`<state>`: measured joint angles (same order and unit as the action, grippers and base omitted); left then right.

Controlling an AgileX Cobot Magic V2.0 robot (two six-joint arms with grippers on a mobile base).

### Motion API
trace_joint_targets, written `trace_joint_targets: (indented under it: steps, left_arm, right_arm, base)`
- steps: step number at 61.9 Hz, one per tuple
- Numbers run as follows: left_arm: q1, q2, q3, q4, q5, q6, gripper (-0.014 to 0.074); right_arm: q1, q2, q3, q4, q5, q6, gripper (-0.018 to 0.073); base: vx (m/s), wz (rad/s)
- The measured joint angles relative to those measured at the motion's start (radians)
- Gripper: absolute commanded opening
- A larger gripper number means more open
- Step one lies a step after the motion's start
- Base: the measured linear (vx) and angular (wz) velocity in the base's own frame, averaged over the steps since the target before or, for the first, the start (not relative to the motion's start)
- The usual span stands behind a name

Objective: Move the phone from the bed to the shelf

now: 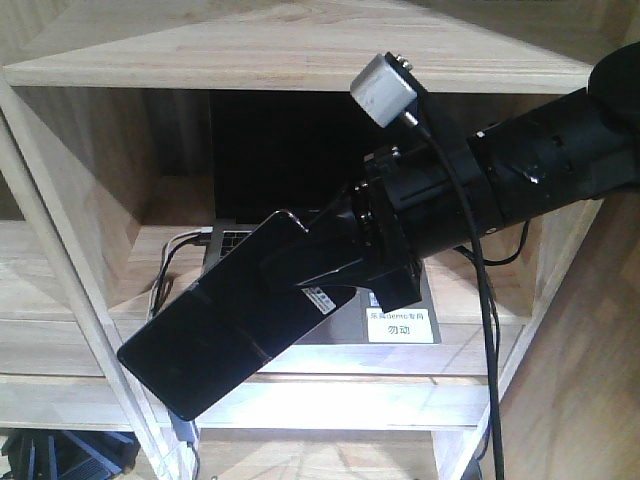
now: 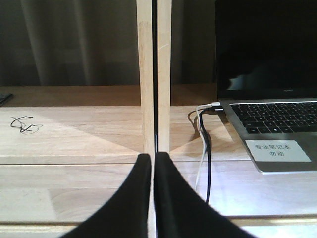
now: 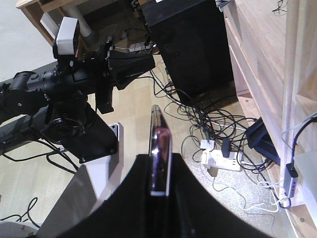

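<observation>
The phone (image 1: 215, 325), a long glossy black slab with a small white sticker, hangs tilted down to the left in front of the pale wood shelf (image 1: 300, 50). My right gripper (image 1: 280, 245) is shut on its upper end, and the lower end sticks out past the shelf board's front edge. In the right wrist view the phone (image 3: 159, 144) shows edge-on between the black fingers (image 3: 129, 198). My left gripper (image 2: 152, 158) is shut on nothing, its tips close to an upright divider (image 2: 145, 74) of the shelf. The bed is out of view.
An open grey laptop (image 1: 300, 160) with a white label stands in the compartment behind the phone, with cables (image 2: 203, 139) plugged in at its left. The floor below holds a power strip (image 3: 223, 158), tangled wires and a black box (image 3: 193, 44). The left arm (image 3: 74, 84) reaches across there.
</observation>
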<state>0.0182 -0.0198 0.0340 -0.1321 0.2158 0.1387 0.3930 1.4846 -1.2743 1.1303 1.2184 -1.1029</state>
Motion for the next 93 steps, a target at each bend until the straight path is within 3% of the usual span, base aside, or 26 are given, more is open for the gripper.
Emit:
trace_joint_targets:
  steps: [93]
  left_arm:
    - [0.000,0.000,0.000,0.000,0.000,0.000,0.0001]
  right_arm:
    - [0.000,0.000,0.000,0.000,0.000,0.000,-0.0004]
  base:
    - [0.05,-0.03]
